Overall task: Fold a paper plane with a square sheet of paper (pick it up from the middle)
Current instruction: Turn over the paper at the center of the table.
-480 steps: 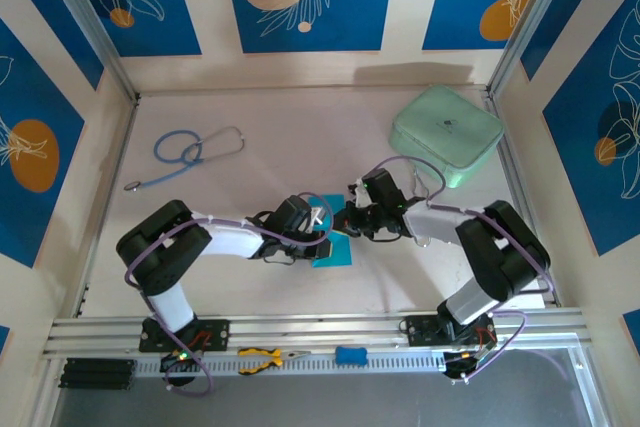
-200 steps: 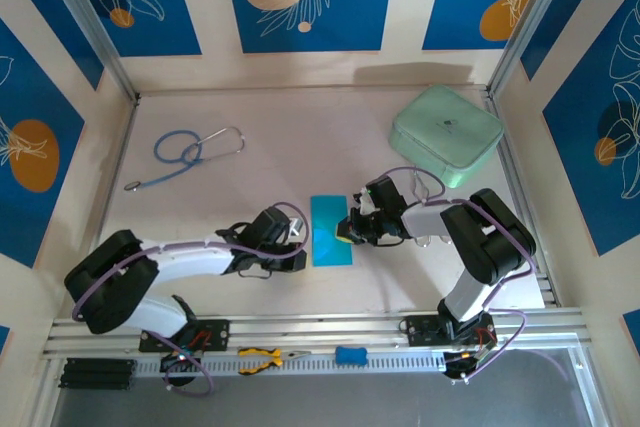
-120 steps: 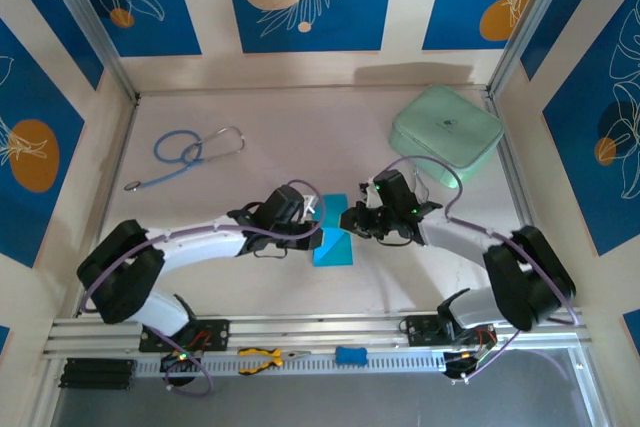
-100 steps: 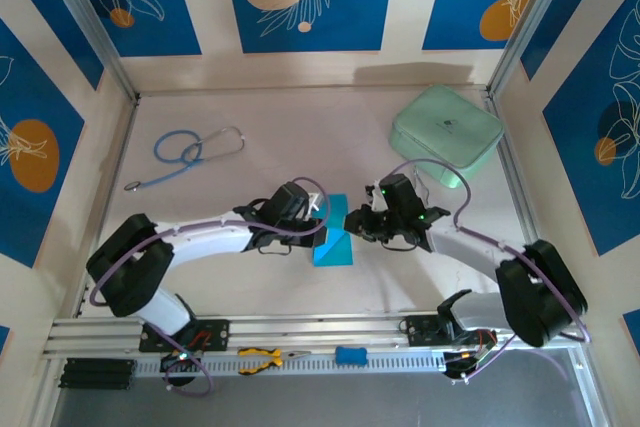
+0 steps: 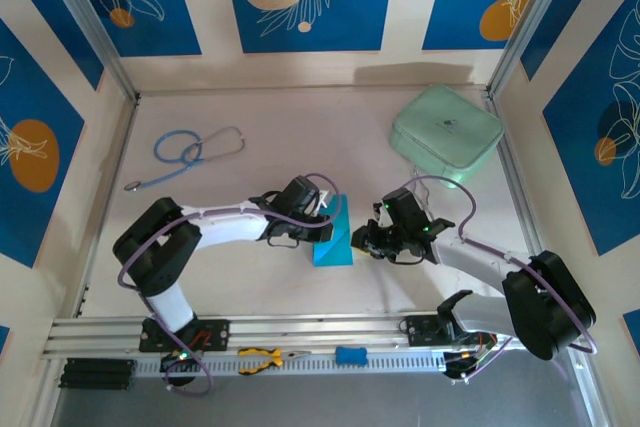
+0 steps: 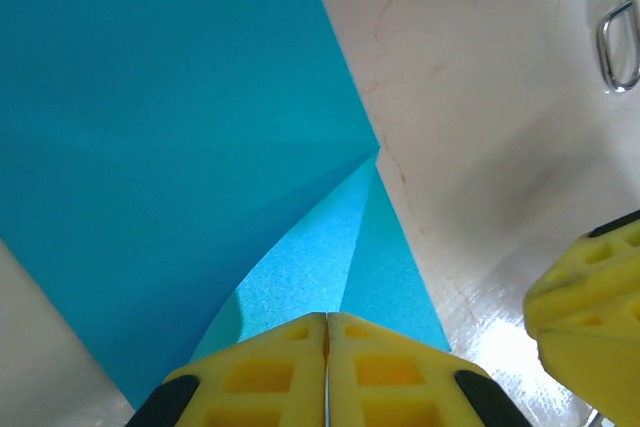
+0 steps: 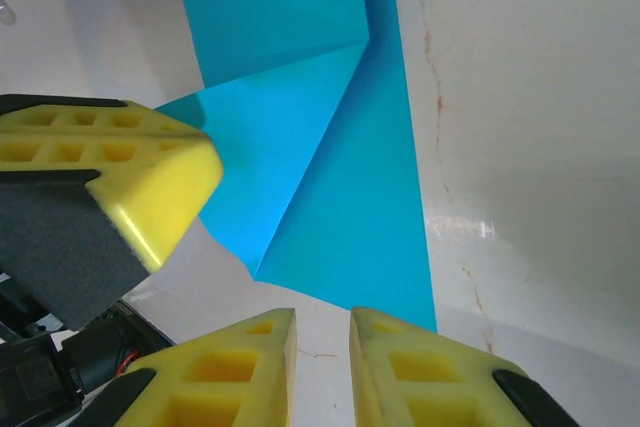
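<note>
The square sheet of paper (image 5: 333, 242) is laid centrally on the table (image 5: 250, 282), flanked by the left gripper (image 5: 322, 219) and right gripper (image 5: 366, 240) — a stethoscope (image 5: 190, 152) is set behind at left, a case (image 5: 446, 134) behind at right.

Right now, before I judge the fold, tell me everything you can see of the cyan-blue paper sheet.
The thin, matte cyan-blue paper sheet is folded into a rectangle lying on the pale table near its middle. One corner flap is lifted and bent over diagonally, pinched in the shut jaws of the left gripper. The right gripper sits just off one edge, jaws slightly apart.
</note>
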You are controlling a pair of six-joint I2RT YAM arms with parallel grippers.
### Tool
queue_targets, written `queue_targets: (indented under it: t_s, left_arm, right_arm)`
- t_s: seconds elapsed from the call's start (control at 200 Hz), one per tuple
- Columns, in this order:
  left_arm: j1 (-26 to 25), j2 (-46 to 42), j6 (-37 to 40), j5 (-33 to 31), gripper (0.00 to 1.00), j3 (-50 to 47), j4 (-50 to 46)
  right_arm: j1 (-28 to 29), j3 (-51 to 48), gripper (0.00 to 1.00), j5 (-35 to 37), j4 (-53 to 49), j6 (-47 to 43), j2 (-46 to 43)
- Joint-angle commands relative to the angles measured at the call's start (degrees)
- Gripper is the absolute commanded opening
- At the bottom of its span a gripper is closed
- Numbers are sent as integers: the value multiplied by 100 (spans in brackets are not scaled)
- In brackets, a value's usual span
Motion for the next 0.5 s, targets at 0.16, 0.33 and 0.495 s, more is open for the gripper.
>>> queue_targets:
  t_s: [0.16, 0.33, 0.495]
  left_arm:
    - [94, 328, 198, 172, 9, 102, -128]
    - [94, 451, 235, 117, 9, 21, -146]
    - [89, 530, 215, 165, 9, -117, -2]
  right_arm:
    - [156, 112, 27, -152, -192, 199, 96]
    - [307, 238, 29, -113, -327, 231, 275]
    - [408, 273, 33, -122, -345, 296, 397]
